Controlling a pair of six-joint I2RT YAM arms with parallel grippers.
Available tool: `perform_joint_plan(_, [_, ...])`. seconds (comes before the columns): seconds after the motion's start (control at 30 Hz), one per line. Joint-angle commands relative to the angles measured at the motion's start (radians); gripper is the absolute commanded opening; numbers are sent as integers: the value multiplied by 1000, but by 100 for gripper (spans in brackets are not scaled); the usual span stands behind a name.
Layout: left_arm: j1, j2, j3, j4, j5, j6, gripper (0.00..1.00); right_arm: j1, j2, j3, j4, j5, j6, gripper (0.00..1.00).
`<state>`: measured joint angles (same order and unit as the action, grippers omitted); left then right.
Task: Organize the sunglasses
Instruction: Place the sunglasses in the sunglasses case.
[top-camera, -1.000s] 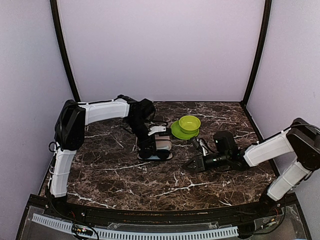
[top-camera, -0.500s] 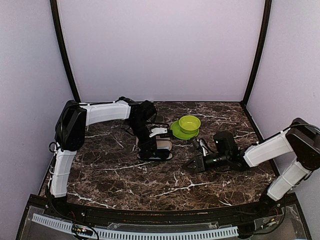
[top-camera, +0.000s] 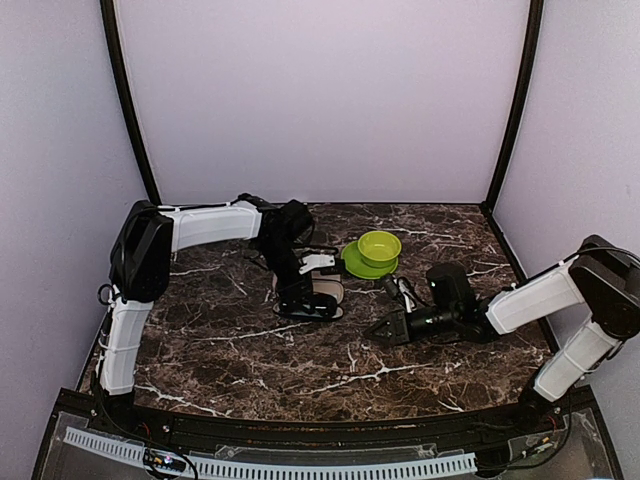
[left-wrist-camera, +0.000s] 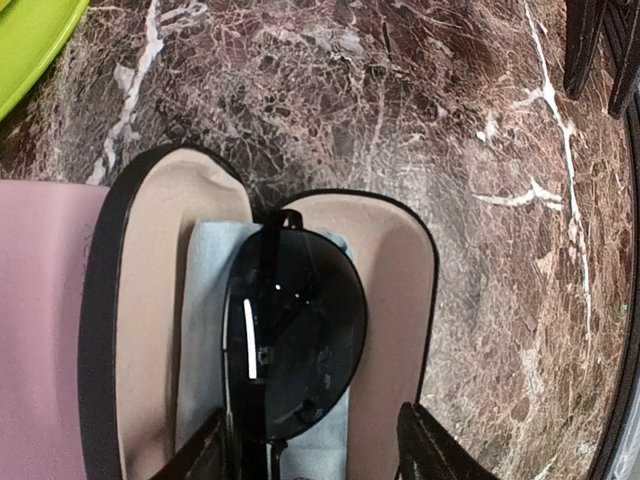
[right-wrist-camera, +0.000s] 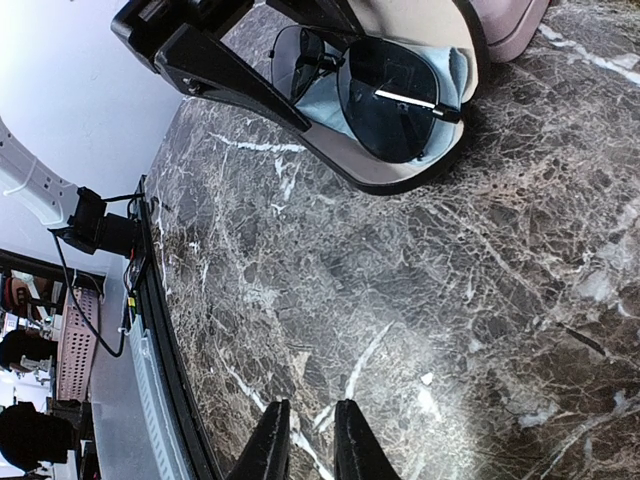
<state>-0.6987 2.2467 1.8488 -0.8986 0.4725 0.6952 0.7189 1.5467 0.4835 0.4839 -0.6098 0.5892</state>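
Where the black oval case (left-wrist-camera: 400, 280) lies open on the brown marble counter (left-wrist-camera: 450, 120), the thin black wire-framed sunglasses (left-wrist-camera: 295, 340), lenses dark and teardrop-shaped, rest inside on pale-blue cloth (left-wrist-camera: 203, 330). The left pincer (left-wrist-camera: 315, 450) straddles them, spread wide; the right pincer (right-wrist-camera: 308, 440), well apart, is pinched together, empty.

Open black case (left-wrist-camera: 395, 290) beside pink case (left-wrist-camera: 40, 330); green bowl (top-camera: 380, 246) on green plate (top-camera: 353, 264).

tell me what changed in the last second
The left gripper opened wider, over the open black case. The dark sunglasses lie in that case, between its fingers. The right gripper, green bowl and pink case stayed put.
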Motion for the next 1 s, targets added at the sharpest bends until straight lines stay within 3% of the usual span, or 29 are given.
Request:
perform_joint_plan(0.0, [-5,-87,-23,34,-21,-8,57,-4,8,-10,39,-9,4,17])
perform_joint_plan(0.5, [-26,-139,-112,82,-66,-33,59,-3,-1,20,5,-9,4,17])
perform_joint_plan(0.97, [-60,-193,-228,194,-75,-77,57,22,124,220,-125,253,10,16])
